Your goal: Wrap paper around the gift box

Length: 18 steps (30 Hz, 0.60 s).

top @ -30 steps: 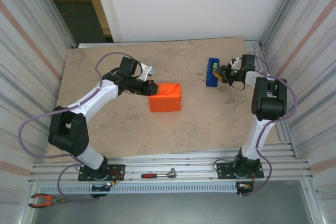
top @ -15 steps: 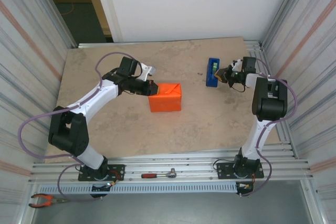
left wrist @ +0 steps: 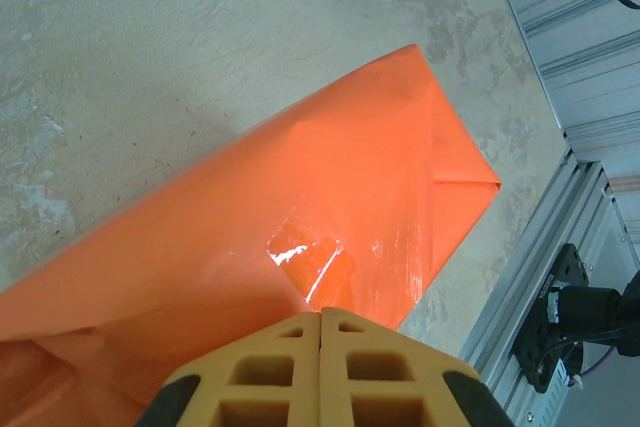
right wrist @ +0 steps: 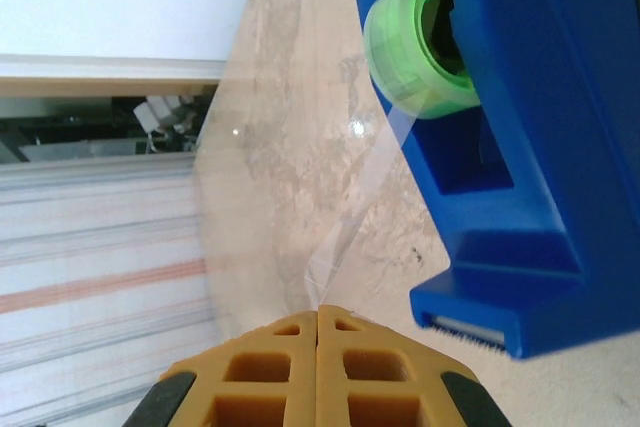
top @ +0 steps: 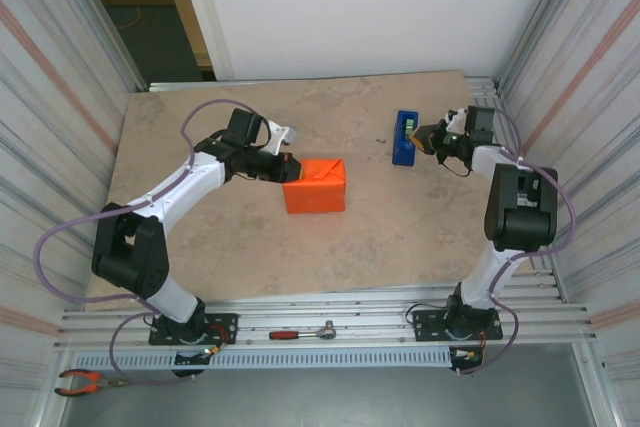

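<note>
**Orange parcel at mid-table, tape drawn at the far right**

Mottled beige stone-look laminate covered the table (top: pixel 200 257), boxed in by ribbed metal walls on both sides and a flat white panel at the back. Near its middle sat the paper (top: pixel 315 185), a bright orange sheet folded into a squarish, flat-topped parcel with crisp edges; the gift box lay hidden inside it. Seen from the left wrist, the paper (left wrist: pixel 330 177) was smooth and faintly glossy, one end folded into a pointed triangular flap, with a shiny patch of clear tape (left wrist: pixel 305 255) stuck to it.

The left gripper (top: pixel 290 168) met the parcel's upper left corner. Its ribbed yellow fingers (left wrist: pixel 290 367) were pressed flat together, tips at the paper just below the tape patch (whether any paper was caught between them could not be told).

Well to the right stood a blue plastic tape dispenser (top: pixel 404 137), blocky and hard-edged, carrying a translucent green roll (right wrist: pixel 415 37) and a serrated cutter at its near end. The right gripper (top: pixel 432 137) was just beside it, clenched tight on a thin clear strip of tape (right wrist: pixel 375 182) running from the roll down to the fingertips (right wrist: pixel 300 332).
</note>
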Each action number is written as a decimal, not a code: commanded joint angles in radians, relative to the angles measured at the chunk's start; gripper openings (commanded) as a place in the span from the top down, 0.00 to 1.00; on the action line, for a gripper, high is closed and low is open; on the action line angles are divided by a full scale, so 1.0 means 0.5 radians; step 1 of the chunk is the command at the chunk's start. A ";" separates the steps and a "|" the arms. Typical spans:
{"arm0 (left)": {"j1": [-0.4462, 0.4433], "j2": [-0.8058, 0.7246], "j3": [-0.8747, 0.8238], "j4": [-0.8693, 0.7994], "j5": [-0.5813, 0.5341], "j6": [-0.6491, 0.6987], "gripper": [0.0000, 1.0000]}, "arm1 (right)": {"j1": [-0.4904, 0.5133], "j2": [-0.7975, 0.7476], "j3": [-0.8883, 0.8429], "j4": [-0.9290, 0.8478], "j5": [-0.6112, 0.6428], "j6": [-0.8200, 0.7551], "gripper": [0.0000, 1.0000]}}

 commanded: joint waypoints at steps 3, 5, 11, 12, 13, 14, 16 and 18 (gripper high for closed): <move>-0.027 0.023 -0.093 -0.124 -0.038 0.042 0.98 | 0.015 -0.164 -0.161 0.022 -0.034 0.088 1.00; -0.027 0.024 -0.096 -0.122 -0.037 0.043 0.98 | 0.015 -0.180 -0.212 0.028 -0.014 0.111 1.00; -0.027 0.020 -0.102 -0.120 -0.039 0.041 0.98 | 0.018 -0.202 -0.353 0.038 0.053 0.151 1.00; -0.027 0.020 -0.102 -0.116 -0.039 0.041 0.98 | 0.021 -0.197 -0.375 0.048 0.065 0.159 1.00; -0.027 0.020 -0.102 -0.118 -0.039 0.042 0.98 | 0.024 -0.188 -0.390 0.049 0.077 0.164 1.00; -0.027 0.022 -0.101 -0.118 -0.039 0.041 0.98 | 0.027 -0.174 -0.398 0.048 0.090 0.170 1.00; -0.027 0.026 -0.102 -0.118 -0.036 0.043 0.98 | 0.035 -0.133 -0.419 0.068 0.111 0.180 1.00; -0.027 0.026 -0.102 -0.118 -0.034 0.041 0.98 | 0.046 -0.089 -0.429 0.100 0.127 0.201 1.00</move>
